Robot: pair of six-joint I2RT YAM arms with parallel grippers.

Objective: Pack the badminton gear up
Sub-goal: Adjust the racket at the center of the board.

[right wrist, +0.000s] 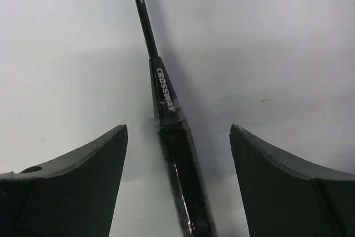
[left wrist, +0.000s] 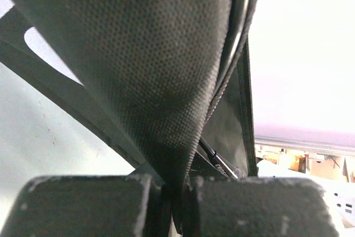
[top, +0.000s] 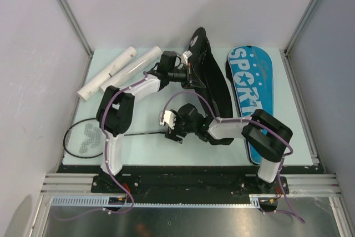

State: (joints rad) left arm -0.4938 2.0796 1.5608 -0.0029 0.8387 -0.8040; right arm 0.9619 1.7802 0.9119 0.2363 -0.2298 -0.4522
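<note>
My left fingers [left wrist: 83,203] pinch a flap of the bag [left wrist: 138,54], far centre, probably holding it open; my right fingers [right wrist: 72,192] stand wide astride the racket handle [right wrist: 166,98] on the near tabletop [right wrist: 277,37].

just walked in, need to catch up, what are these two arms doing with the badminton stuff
The left gripper is shut on the black fabric edge of the plain black bag, holding it up off the pale table. The right gripper is open, straddling the black handle of a thin black racket lying on the table, not gripping it. Two long white tubes lie at the back left, not yet packed.
</note>
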